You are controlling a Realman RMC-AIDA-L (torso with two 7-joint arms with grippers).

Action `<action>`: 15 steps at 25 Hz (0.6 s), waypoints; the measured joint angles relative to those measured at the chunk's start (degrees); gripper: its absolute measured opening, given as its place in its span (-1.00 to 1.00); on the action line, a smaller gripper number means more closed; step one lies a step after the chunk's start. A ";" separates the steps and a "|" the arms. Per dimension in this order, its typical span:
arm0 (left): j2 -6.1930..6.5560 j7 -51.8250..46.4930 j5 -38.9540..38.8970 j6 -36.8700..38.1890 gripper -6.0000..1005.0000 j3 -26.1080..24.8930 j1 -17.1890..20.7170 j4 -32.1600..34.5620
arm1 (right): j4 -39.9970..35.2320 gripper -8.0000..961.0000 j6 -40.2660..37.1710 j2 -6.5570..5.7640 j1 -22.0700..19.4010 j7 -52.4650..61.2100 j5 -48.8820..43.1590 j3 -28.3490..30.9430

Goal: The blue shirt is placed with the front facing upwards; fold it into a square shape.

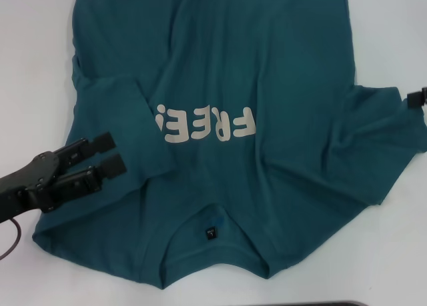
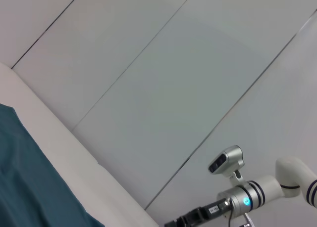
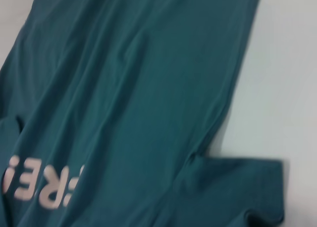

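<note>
Sprawling on white table (image 1: 33,66), blue shirt (image 1: 267,73); left gripper (image 1: 112,153) parted, right unclear.

A: How many garments are counted on the table (image 1: 27,66)?

B: One blue shirt (image 1: 267,73) is counted, spread flat, with one printed word (image 1: 207,125) on its chest and one small black neck tag (image 1: 211,233) at the collar.

A: And sleeves?

B: Two are seen in the head view: one folded in over the body on the robot's left, one lying out flat on the right.

A: How many grippers are counted?

B: Two. One left gripper (image 1: 112,153), with two fingers counted and a gap seen between them, and one right gripper (image 1: 417,97), of which only a tip is shown at the picture's edge.

A: Tables?

B: One white table is counted.
</note>
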 joint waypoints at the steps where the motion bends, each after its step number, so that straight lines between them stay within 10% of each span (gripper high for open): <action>1: -0.01 -0.04 0.03 0.00 0.89 0.02 0.00 0.01 | 0.00 0.88 0.47 0.04 -0.02 -0.02 0.05 0.27; 15: -0.16 -0.35 -0.09 0.39 0.89 -0.14 0.07 0.11 | 0.68 0.86 4.58 1.92 1.18 -1.04 -0.23 -2.59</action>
